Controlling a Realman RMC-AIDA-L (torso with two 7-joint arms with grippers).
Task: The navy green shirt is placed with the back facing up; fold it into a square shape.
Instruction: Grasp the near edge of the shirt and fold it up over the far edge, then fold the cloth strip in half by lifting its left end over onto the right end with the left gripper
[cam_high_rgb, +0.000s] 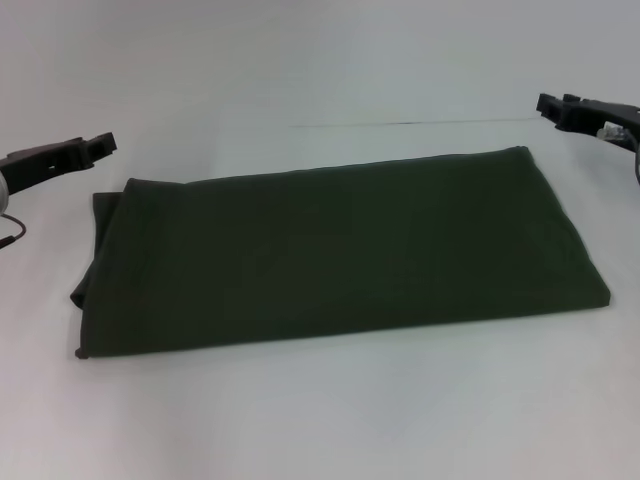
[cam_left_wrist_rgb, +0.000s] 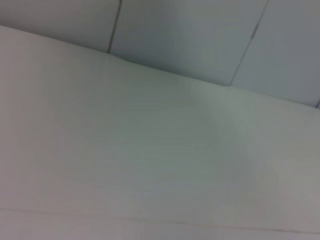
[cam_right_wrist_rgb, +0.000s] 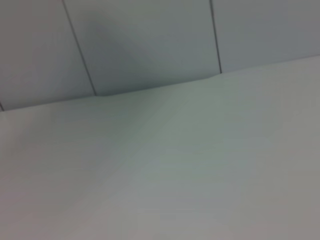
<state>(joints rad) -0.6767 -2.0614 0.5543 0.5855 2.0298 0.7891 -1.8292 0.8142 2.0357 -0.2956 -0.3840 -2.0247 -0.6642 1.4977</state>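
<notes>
Now the shirt (cam_high_rgb: 340, 255) lies flat mid-table as a long rectangle, both grippers, left (cam_high_rgb: 98, 145) and right (cam_high_rgb: 548, 105), slightly open and holding nothing, so we'd pinch both short-edge corners evenly and fold across.

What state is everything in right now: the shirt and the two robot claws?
navy green shirt: folded into a long rectangle, lying flat on the white table, not yet square.
left gripper: raised beside the shirt's left end, holding nothing.
right gripper: raised beyond the shirt's right end, holding nothing.
</notes>
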